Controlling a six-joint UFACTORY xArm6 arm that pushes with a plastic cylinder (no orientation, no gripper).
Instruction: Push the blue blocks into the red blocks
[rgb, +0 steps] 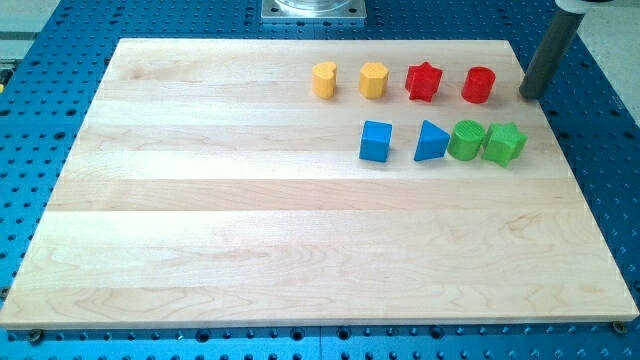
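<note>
Two blue blocks, two red, two yellow, two green; my tip touches none, right of the red cylinder.

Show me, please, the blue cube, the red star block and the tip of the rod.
blue cube (376, 141), camera view, its front face.
red star block (423, 81), camera view, its top.
my tip (529, 95), camera view, the rod's lower end.

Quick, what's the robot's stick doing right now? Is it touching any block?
My tip: touching no block and holding nothing, off the board's right edge, just to the view's right of the red cylinder. There is no claw to open or close.
</note>
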